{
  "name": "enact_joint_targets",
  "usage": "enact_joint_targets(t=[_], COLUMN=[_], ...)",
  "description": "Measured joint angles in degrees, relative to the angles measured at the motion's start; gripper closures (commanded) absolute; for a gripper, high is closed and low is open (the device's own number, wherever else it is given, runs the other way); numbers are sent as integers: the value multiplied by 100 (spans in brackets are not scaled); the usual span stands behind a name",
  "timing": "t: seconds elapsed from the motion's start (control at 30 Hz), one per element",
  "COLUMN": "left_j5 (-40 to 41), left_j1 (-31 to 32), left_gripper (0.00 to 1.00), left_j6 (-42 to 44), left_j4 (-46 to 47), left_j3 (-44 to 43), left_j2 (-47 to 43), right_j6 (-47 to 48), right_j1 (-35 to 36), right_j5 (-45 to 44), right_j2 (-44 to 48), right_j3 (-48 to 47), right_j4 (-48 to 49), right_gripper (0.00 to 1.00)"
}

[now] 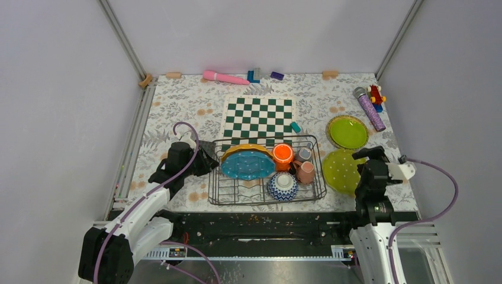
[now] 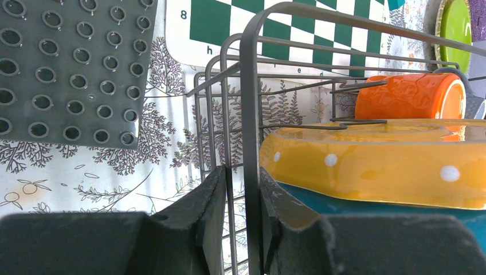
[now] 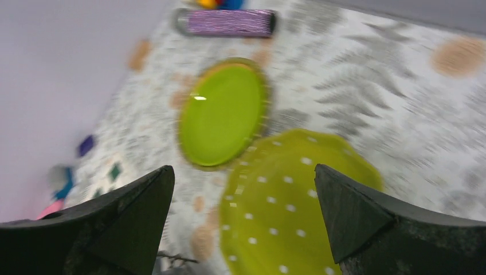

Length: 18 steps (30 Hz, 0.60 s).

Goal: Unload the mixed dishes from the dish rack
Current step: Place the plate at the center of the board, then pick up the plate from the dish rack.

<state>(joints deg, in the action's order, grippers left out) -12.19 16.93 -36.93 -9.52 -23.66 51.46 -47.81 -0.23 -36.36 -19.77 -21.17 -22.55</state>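
The dish rack stands mid-table and holds a yellow-orange plate, a teal plate, an orange cup, a small grey cup, a pink mug and a blue-and-white bowl. My left gripper is at the rack's left end. In the left wrist view it is shut on an upright rim wire of the rack, beside the yellow-orange plate. My right gripper hangs open over a dotted lime plate; nothing is between its fingers. A plain lime plate lies beyond.
A green-and-white chessboard lies behind the rack, and a dark grey studded mat lies left of it. A purple microphone and a toy sit at the back right. A pink object lies along the back edge.
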Motion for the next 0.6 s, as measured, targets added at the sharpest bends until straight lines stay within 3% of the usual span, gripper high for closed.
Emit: enact_joint_targets(t=[0.23,0.43,0.5,0.6], left_j5=[4,-7,-7,-9], left_j1=[2,2,2,2], left_gripper=[76,76,76,76], left_j6=[-2,0,0,0], left_j4=[-2,4,4,4], left_j3=[-2,-2,0,-2], left_j2=[-4,2,2,2], right_j6=[1390,1867,1963,2820], right_j1=[-15,15,247,1379], right_j5=[2243,5246,5967,6306], right_j2=[-44,-1794,-2415,-3095], right_j3=[15,-844,-1237,-1757], right_j4=[2524,3875,4229,3950], right_gripper=[0,1,0,0])
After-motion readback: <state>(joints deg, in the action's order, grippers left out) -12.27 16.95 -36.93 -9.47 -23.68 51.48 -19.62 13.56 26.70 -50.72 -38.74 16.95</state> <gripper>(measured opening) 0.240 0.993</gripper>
